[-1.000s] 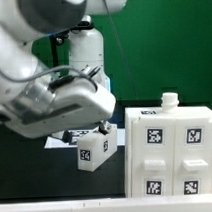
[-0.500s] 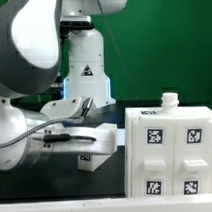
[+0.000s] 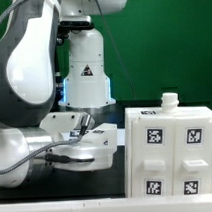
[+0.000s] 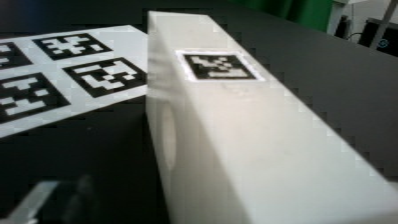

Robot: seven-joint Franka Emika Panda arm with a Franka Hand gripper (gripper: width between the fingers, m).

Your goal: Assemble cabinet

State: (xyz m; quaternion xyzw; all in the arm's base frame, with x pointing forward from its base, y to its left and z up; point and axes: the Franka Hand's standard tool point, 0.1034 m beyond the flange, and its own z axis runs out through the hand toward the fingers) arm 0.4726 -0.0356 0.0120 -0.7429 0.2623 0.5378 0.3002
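The large white cabinet box (image 3: 172, 151) with several square tags stands on the exterior view's right, a small white knob on its top. A long white cabinet piece (image 4: 240, 140) with one tag fills the wrist view, directly in front of my gripper (image 4: 205, 214). One dark finger (image 4: 47, 203) shows blurred beside the piece, far off to its side; the other finger is hidden, so the jaws stand open around it. In the exterior view my gripper (image 3: 88, 153) is low over the table, left of the box, and hides part of that piece.
The marker board (image 4: 64, 72) lies flat on the black table right beside the long piece. The white robot base (image 3: 85, 70) with a triangle sticker stands behind. My bulky arm fills the exterior view's left.
My arm has swung down and lowered the hand beside the small white piece left of the box. That piece was visible before and is now partly covered by the hand.
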